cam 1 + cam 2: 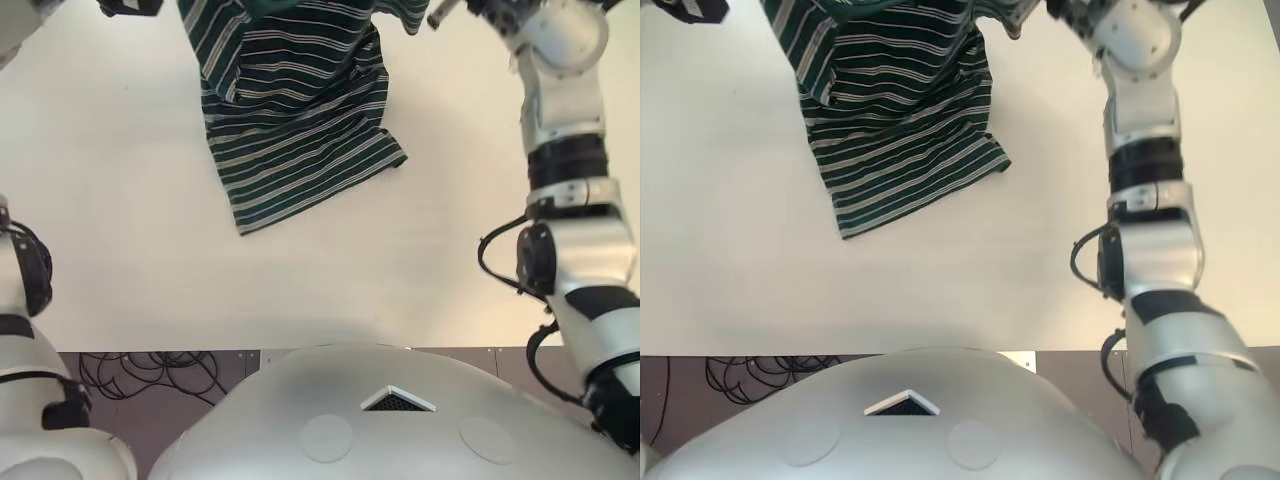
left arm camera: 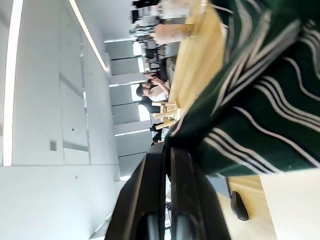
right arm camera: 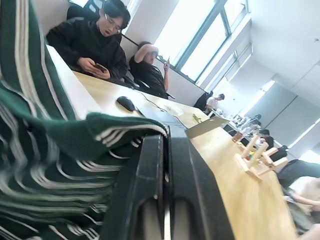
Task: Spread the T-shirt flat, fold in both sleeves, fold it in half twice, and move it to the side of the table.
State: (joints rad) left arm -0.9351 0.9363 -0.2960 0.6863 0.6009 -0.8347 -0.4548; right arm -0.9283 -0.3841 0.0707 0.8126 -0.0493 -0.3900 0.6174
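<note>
1. The T-shirt [image 1: 295,120], dark green with pale stripes, is at the far middle of the table [image 1: 120,250]. Its upper part is lifted off the surface, and its lower part trails onto the table in a skewed, wrinkled panel with one hem corner pointing toward the right arm's side.
2. The left gripper [image 2: 167,147] has its fingers pressed together on an edge of the fabric. We judge that it is pinching the shirt rather than merely touching it.
3. The right gripper [image 3: 165,132] is likewise clamped narrow, with a striped hem bunched at its tips. The shirt hangs between the two grippers.
4. We judge the task to be in its first step, spreading. The cloth is not yet flat, and we cannot pick out either sleeve clearly.
5. Still to do, as we read it:
   - lay the shirt smooth
   - fold in both sleeves
   - fold it in half twice
   - move it to the side of the table
6. As for containers, the table is the only thing bearing anything, and it carries just the shirt's lower part. Cables [image 1: 150,375] lie below its near edge.
</note>
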